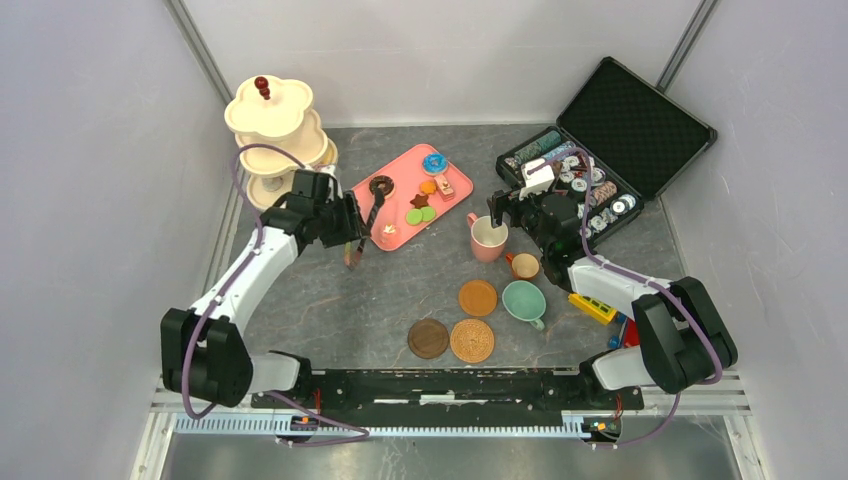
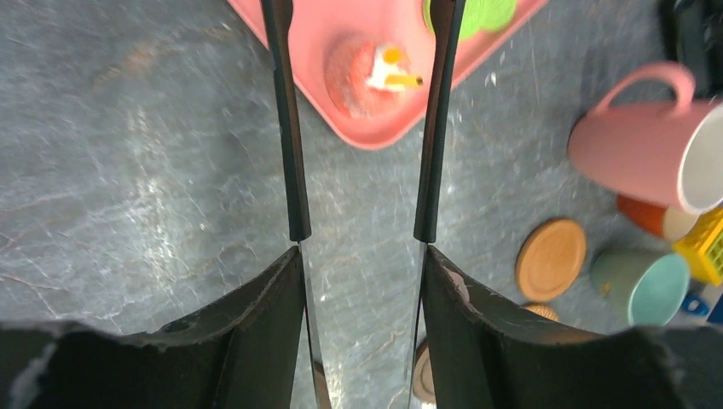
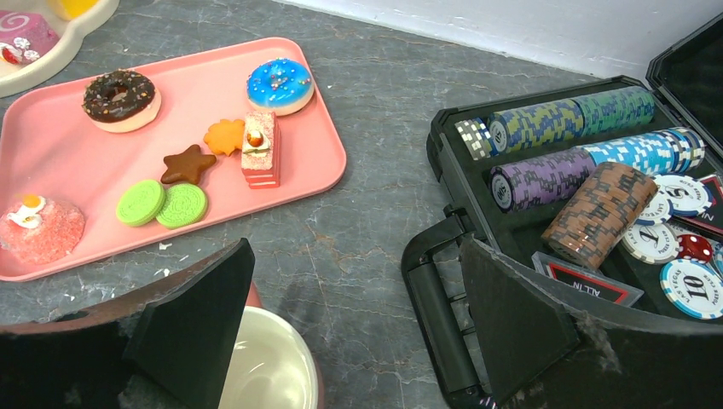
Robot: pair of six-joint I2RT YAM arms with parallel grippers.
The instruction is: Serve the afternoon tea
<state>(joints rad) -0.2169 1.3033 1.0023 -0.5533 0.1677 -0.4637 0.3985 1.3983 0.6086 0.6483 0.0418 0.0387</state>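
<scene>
Squeezing softly is what we think matters most for this step. Our left gripper point(image 2: 362, 256) is about half way apart and clamped on a pair of black tongs point(image 2: 290, 170), with one thin arm lying against the inside of each finger. The two arms point to 12 o'clock in the wrist view, and between them sits a round pink sugary pastry point(image 2: 367, 72). There is a little gap on each side, so the tongs do not touch it. We cannot tell how high the tips are above it, because they run off the top of the view. The pastry lies near the edge of the pink tray point(image 2: 324, 25). We think the job now is to pick this pastry up. To do it well, we should bring the tongs straight down, keep the pastry in the middle, pinch only until it holds, and lift without scraping the tray. Seen from above, the cream stand point(image 1: 275, 120) with the red knob is at about 10 o'clock from this gripper, and that looks like the place for the pastry. At 3 o'clock is the pink cup point(image 1: 488, 238), and our right gripper point(image 3: 354, 247) hangs over it with its jaws wide apart and nothing in them. The brown cup point(image 1: 524, 265), the teal cup point(image 1: 523, 300) and the round coasters point(image 1: 477, 297) wait at about 4 o'clock.
</scene>
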